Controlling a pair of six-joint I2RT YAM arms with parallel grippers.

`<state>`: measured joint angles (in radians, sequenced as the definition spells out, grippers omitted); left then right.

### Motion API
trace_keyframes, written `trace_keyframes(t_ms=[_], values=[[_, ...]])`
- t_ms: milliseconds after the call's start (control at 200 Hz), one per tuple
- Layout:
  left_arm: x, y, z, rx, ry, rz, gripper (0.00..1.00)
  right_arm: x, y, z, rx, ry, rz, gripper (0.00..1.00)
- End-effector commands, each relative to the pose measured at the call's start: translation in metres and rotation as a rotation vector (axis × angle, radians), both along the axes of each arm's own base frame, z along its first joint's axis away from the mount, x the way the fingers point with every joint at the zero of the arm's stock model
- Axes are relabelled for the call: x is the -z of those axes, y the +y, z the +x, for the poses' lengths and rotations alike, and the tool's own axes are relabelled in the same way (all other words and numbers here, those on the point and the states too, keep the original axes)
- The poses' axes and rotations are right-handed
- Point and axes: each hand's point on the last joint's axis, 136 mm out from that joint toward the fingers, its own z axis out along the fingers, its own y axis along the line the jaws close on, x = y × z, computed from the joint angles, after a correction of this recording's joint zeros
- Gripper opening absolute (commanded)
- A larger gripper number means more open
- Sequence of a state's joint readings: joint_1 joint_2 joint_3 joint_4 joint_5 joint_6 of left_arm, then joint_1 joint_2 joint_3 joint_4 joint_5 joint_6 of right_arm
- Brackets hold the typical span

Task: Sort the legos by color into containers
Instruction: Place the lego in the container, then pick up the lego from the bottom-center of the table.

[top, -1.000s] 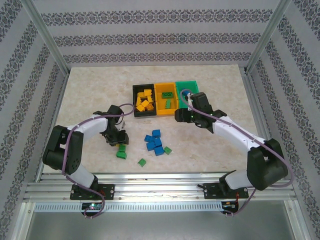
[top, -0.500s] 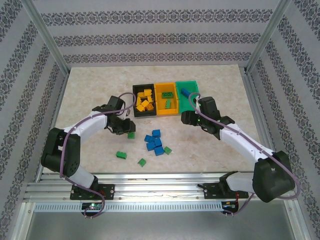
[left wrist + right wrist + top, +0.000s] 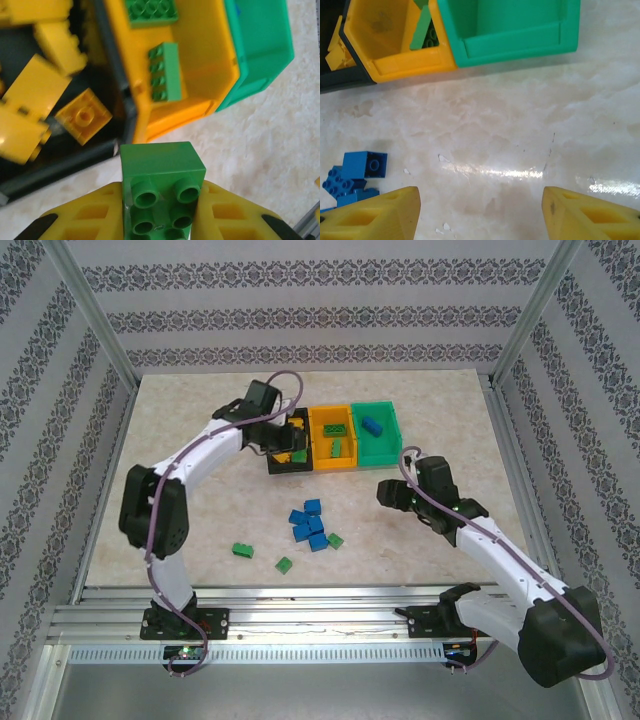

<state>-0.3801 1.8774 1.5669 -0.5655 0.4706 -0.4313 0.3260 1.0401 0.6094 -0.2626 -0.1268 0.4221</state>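
Note:
My left gripper (image 3: 286,436) is shut on a green lego (image 3: 161,165), hovering at the near edge of the black container (image 3: 60,172) next to the orange container (image 3: 200,107). The black container (image 3: 288,468) holds several yellow legos (image 3: 290,448). Two green legos (image 3: 164,72) lie in the orange container (image 3: 334,464), and a blue lego (image 3: 372,425) lies in the green container (image 3: 382,452). My right gripper (image 3: 385,492) hangs open over bare table in front of the green container (image 3: 510,30). A cluster of blue legos (image 3: 310,524) and three green legos (image 3: 243,550) lie on the table.
The blue cluster's edge (image 3: 357,172) lies left of my right gripper's (image 3: 480,215) left finger. Metal frame posts and patterned walls ring the marble-look table (image 3: 180,450). Bare table lies to the right of the bins and along the left side.
My left gripper has lifted a green lego from the table's left and carried it up to the bins. My right gripper has drawn back from the green container, where a blue lego now lies.

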Motion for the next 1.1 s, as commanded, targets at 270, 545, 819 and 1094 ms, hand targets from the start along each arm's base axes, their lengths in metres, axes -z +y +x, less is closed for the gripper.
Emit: trace_keyframes(t_ms=[270, 545, 819, 1094], values=[[-0.005, -0.049, 0.070, 0.094, -0.044, 0.067, 0.36, 0.016, 0.009, -0.040, -0.029, 0.076, 0.110, 0.65], [-0.038, -0.057, 0.061, 0.125, -0.154, -0.023, 0.71, 0.034, 0.034, -0.060, -0.109, 0.120, 0.142, 0.64], [-0.033, -0.025, 0.019, 0.099, -0.200, 0.034, 0.71, 0.060, 0.064, -0.075, -0.218, 0.205, 0.070, 0.64], [-0.011, 0.004, -0.041, 0.025, -0.241, -0.035, 0.70, 0.072, 0.097, -0.092, -0.424, 0.260, -0.019, 0.64]])
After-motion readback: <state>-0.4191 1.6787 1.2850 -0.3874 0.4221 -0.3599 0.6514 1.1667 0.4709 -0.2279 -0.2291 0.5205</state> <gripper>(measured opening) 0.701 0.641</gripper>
